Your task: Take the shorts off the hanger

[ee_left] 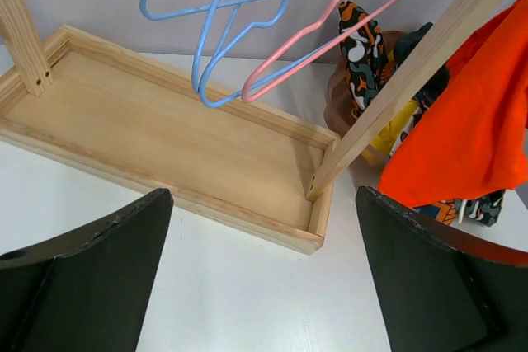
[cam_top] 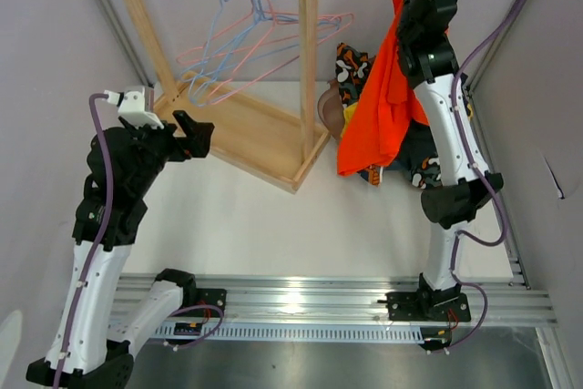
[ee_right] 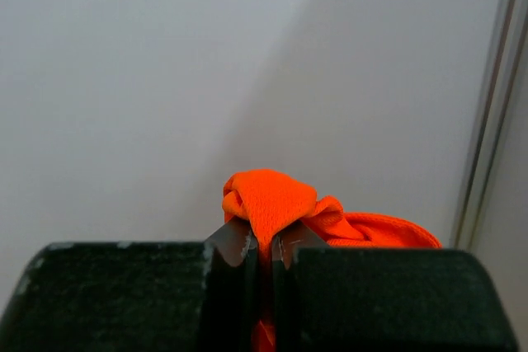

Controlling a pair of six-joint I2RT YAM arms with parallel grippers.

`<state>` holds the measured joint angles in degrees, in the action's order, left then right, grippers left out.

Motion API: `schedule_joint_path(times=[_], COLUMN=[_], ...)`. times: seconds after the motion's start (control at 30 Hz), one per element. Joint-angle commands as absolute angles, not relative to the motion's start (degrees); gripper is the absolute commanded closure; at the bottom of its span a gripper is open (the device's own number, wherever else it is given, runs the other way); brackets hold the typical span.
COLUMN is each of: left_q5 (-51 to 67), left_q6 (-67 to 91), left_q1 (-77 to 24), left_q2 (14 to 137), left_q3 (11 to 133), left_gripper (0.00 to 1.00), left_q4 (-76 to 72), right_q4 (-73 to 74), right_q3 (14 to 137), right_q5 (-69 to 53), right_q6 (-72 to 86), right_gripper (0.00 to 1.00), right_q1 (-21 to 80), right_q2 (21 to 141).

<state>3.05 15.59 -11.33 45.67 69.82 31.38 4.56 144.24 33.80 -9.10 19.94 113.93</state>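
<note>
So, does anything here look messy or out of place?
Somewhat. Right of the wooden rack, a pile of shorts lies crumpled, not hung; the hangers are bare, and the right tool pinches the bright orange shorts, which dangle over that pile.

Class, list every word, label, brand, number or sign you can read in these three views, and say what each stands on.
No text can be read in any view.
The wooden rack and the bright orange shorts show no lettering.
The printed shorts carry pattern only.
Any marking on the small electronics by the arm bases is too small to read.
</note>
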Motion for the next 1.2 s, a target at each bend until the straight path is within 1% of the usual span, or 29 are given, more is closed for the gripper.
schedule_joint_path(times=[0.0,0.03,0.07,0.1,0.13,0.2,0.23,0.33,0.37,0.4,0.43,0.47,0.5,0.57,0.6,0.67,0.7,0.73,0.8,0.87,1.0,1.03,1.17], left_q5=[0.36,0.26,0.26,-1.39,-1.67,-2.02,-2.46,-3.51,-3.86,-4.22,-4.48,-5.09,-5.10,-4.14,-3.52,-0.46,2.08,3.76,8.41,7.57,3.61,1.69,-2.28], left_q6=[15.65,15.64,15.64,15.64,15.64,15.82,15.82,15.65,15.47,15.29,15.29,15.03,15.03,15.29,15.47,15.82,15.65,15.47,14.42,14.41,13.71,13.54,11.78], left_q1=[-11.87,-11.87,-11.87,-11.87,-11.87,-11.87,-11.87,-11.87,-11.87,-11.87,-11.87,-11.95,-11.87,-11.95,-11.95,-11.95,-12.04,-12.04,-12.04,-12.04,-12.04,-12.04,-12.04], left_q2=[46.40,46.58,46.76,47.19,47.46,47.64,47.55,46.85,46.76,46.76,46.67,46.50,46.41,45.27,44.65,43.16,41.59,40.70,38.59,35.52,34.01,34.71,35.60], left_q3=[69.70,69.78,69.87,70.22,70.40,70.67,70.75,71.45,71.89,72.50,73.38,73.82,74.44,74.53,74.27,72.87,72.60,72.25,71.19,71.54,74.87,77.41,80.77], left_gripper=[0.01,0.01,0.01,0.01,0.01,0.01,0.01,0.01,0.01,0.01,0.01,0.01,0.01,0.01,0.01,0.01,0.01,0.01,0.01,0.01,0.01,0.01,0.01], left_q4=[30.06,30.06,30.06,30.23,30.50,30.85,30.94,31.11,31.29,31.90,32.34,33.04,33.39,33.66,33.40,32.35,31.91,31.30,28.84,27.69,29.26,30.22,34.45], right_q4=[2.89,4.29,5.79,9.19,10.88,14.22,14.59,15.03,14.68,14.59,14.50,14.68,14.16,13.63,12.14,10.47,8.72,8.44,9.92,12.55,16.59,17.57,18.72], right_q3=[137.51,135.63,134.05,132.73,129.84,126.14,120.29,109.46,101.59,97.86,94.34,88.04,84.85,79.39,74.23,69.28,64.82,63.30,61.53,60.56,61.78,62.92,64.33], right_q5=[30.59,29.98,29.10,28.66,29.61,32.50,34.78,35.51,35.51,35.77,35.68,34.12,33.32,32.26,29.12,24.54,21.04,19.27,17.49,19.24,25.56,28.01,30.58], right_q6=[-1.86,-0.37,1.65,4.45,5.53,7.20,9.03,12.73,13.27,13.88,13.71,13.36,12.84,11.17,10.99,12.73,13.96,15.02,17.47,17.75,16.53,16.09,14.60], right_gripper=[1.00,0.90,0.65,0.10,0.01,0.00,0.01,0.01,0.01,0.01,0.01,0.01,0.01,0.01,0.01,0.01,0.00,0.01,0.01,0.01,0.01,0.01,0.01], right_q1=[15.66,13.73,12.93,12.22,11.52,11.60,11.78,13.53,15.62,17.21,19.14,21.51,27.10,34.42,41.76,48.22,53.04,54.91,58.17,61.86,64.33,64.25,64.25], right_q2=[114.70,114.61,114.70,114.78,114.79,112.60,111.02,100.49,97.07,89.90,86.08,82.22,74.52,66.57,58.88,51.63,48.29,42.94,38.95,35.17,33.05,33.13,33.84])
